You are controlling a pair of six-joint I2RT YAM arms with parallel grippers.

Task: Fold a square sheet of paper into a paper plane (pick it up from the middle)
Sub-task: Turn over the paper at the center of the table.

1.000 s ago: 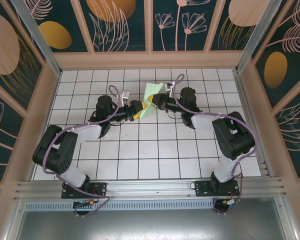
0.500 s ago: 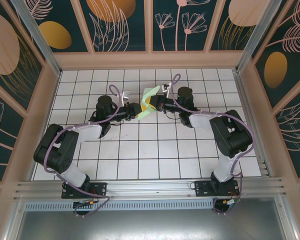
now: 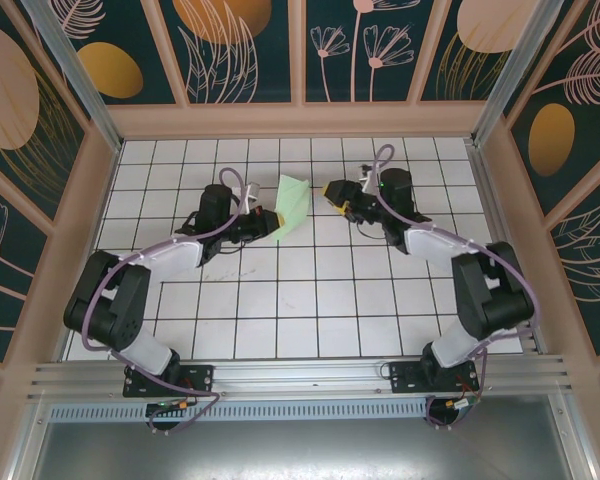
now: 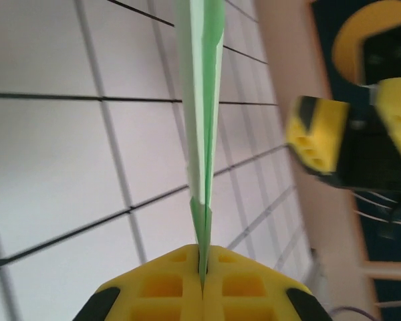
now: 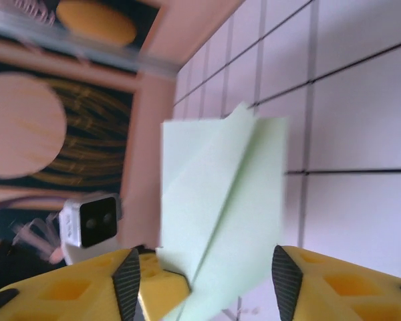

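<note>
Centrally, in the upper middle of the top view, the paper plane [image 3: 292, 203] is held over the tiled table [image 3: 310, 290] by the left gripper [image 3: 265, 221]. Its jaws are pressed together on the paper's lower left edge. The paper is seen there as a long, pale mint-green folded shape, slanting from the gripper up toward the top of the frame. The right gripper [image 3: 335, 190] is placed just right of the paper, apart from it, with its jaws spread and nothing between them.

In the left wrist view the paper plane [image 4: 202, 100] is presented edge-on as a thin green blade rising from the bottom centre to the top edge. It is clamped between the two yellow fingers [image 4: 160, 287] of the left gripper [image 4: 202, 284], which meet with no gap. The right gripper [image 4: 341, 144] is seen blurred at the right of that frame, clear of the paper.

In the right wrist view the paper plane [image 5: 214, 200] is spread across the middle of the frame, with a diagonal crease visible on it. The fingers [image 5: 73, 291] of the right gripper [image 5: 204, 284] are set wide at the bottom left and bottom right, and the paper lies beyond them, not gripped. The left gripper [image 5: 164, 284] is seen at the paper's lower left edge.
</note>
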